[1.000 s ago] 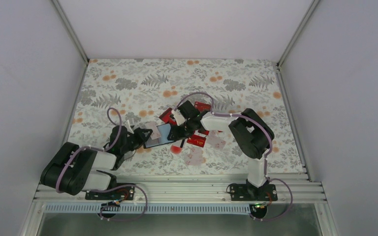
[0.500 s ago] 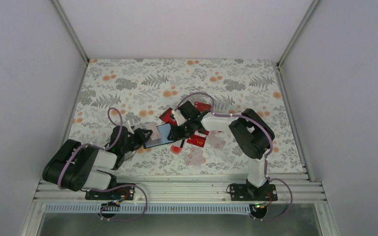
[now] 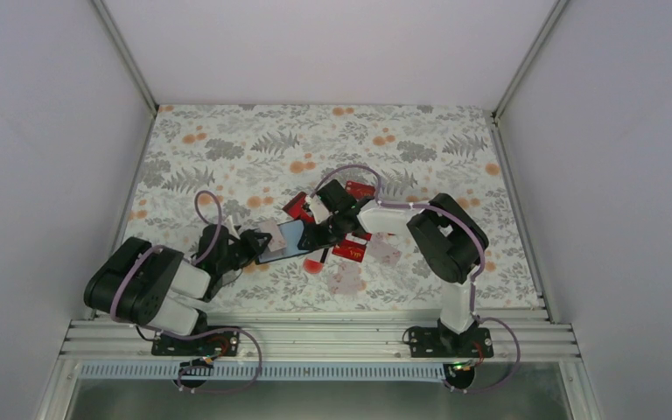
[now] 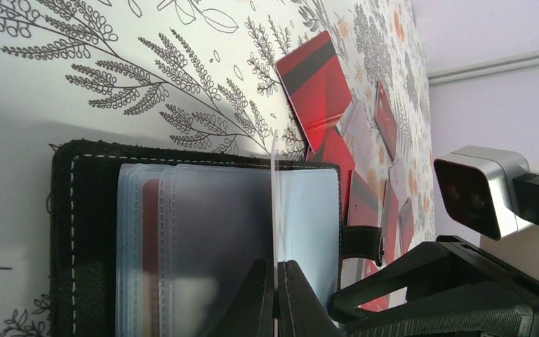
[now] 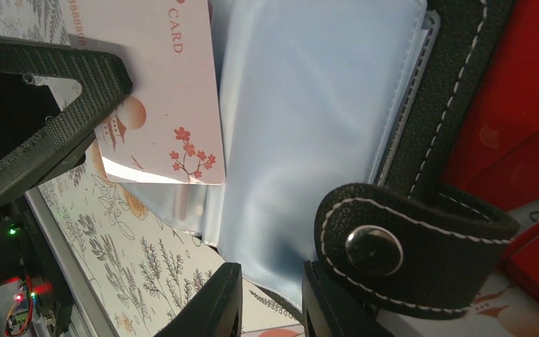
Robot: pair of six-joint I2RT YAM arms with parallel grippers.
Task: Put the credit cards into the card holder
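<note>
Left claw (image 4: pixel 275 281): clamped on a pale credit card (image 5: pixel 175 105), held edge-up over the open card holder (image 4: pixel 84 203) just ahead. Right claw (image 5: pixel 270 298): resting part open at the card holder's edge. Red credit cards (image 4: pixel 314 70) lie beyond, on the worktop (image 4: pixel 112 70).

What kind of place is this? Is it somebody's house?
Probably not a house; it looks like a robot test booth. A left arm and a right arm are bolted to a metal rail, plain white walls box in the flowery table, and red cards lie out.
</note>
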